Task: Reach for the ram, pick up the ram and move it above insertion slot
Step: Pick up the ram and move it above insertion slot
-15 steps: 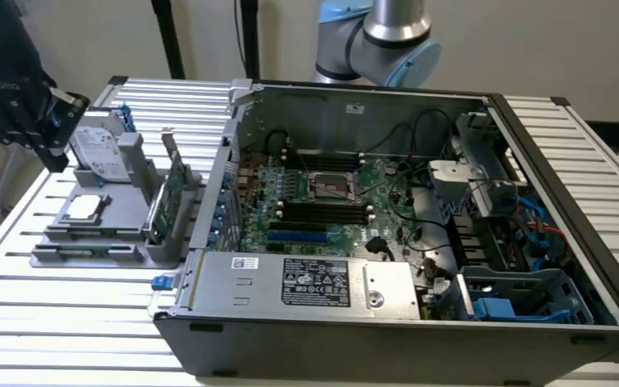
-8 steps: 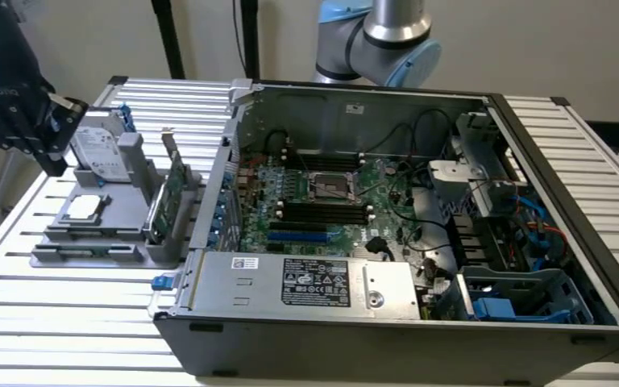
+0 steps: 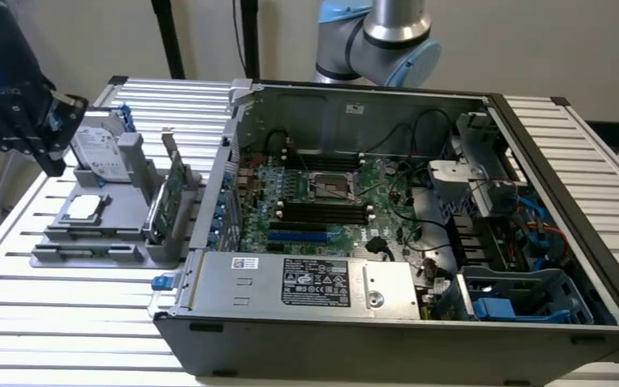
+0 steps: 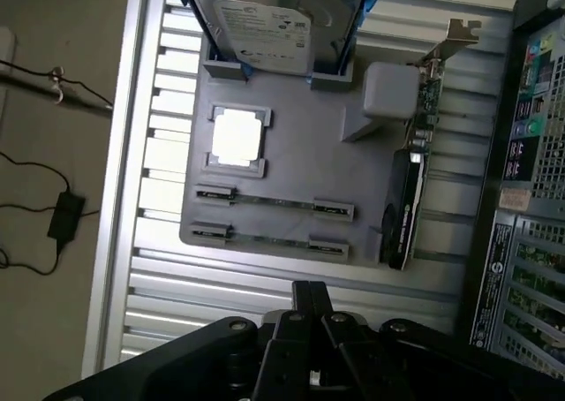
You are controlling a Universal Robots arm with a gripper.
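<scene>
Computer case (image 3: 396,355), lid off, sits closest to the exterior camera and is the biggest thing on the slatted table (image 3: 62,322). To the exterior view's left of it is the grey fixture tray (image 4: 291,154). It carries a hard drive (image 4: 274,21) at one end, an upright card (image 4: 406,198) along the side nearest the case, and a pale square chip (image 4: 238,138) mid-tray. The ram (image 4: 274,203) is at the tray end opposite the drive, between the chip and the tray's edge. I read it as a thin strip standing edge-on in a clipped holder. A second holder (image 4: 269,238) runs parallel just beside it, and I can't tell if that one is loaded. Gripper (image 4: 309,304) hangs above the table just off that same tray end, well apart from the ram, with its jaws pressed together on nothing. The ram lies ahead of the fingertips, past the second holder. Its long axis runs along the tray's edge, crosswise to the way the fingers point.
</scene>
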